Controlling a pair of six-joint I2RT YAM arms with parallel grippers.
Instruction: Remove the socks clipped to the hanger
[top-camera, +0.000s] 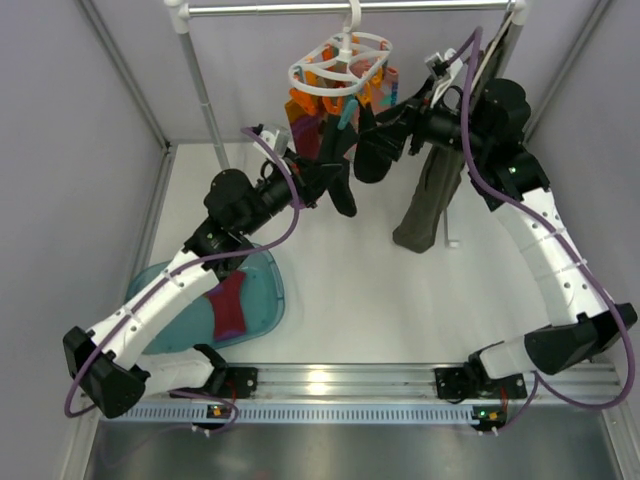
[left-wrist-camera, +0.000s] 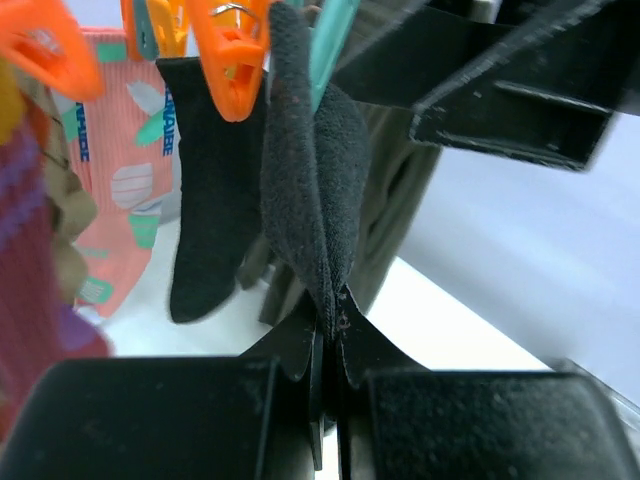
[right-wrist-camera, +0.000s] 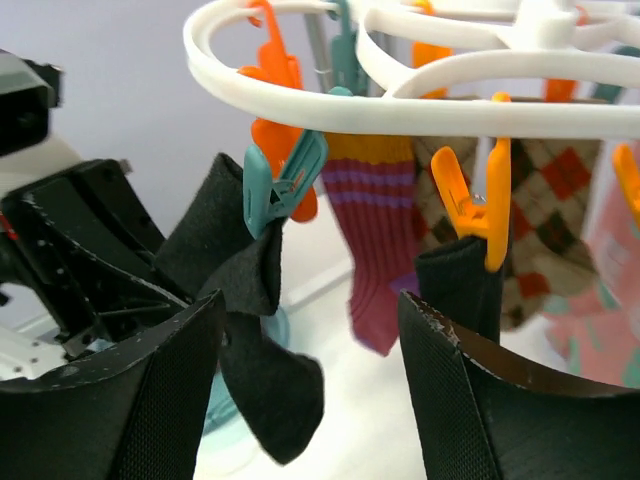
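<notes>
The white oval hanger (top-camera: 340, 62) hangs from the rail with several socks on orange and teal clips. My left gripper (top-camera: 333, 178) is shut on the lower part of a black sock (left-wrist-camera: 310, 180), which a teal clip (right-wrist-camera: 280, 185) still holds at its top. My right gripper (top-camera: 378, 130) is open, its fingers (right-wrist-camera: 480, 400) on either side of that clip and the black sock (right-wrist-camera: 240, 270). A second black sock (left-wrist-camera: 210, 200), a pink patterned sock (left-wrist-camera: 120, 150) and a maroon striped sock (right-wrist-camera: 380, 230) hang clipped. Another maroon sock (top-camera: 229, 305) lies in the teal tray.
The teal tray (top-camera: 265, 290) sits at the near left under my left arm. A long olive garment (top-camera: 432, 200) hangs on a slim hanger to the right of the socks, behind my right arm. A rack post (top-camera: 205, 100) stands at the back left.
</notes>
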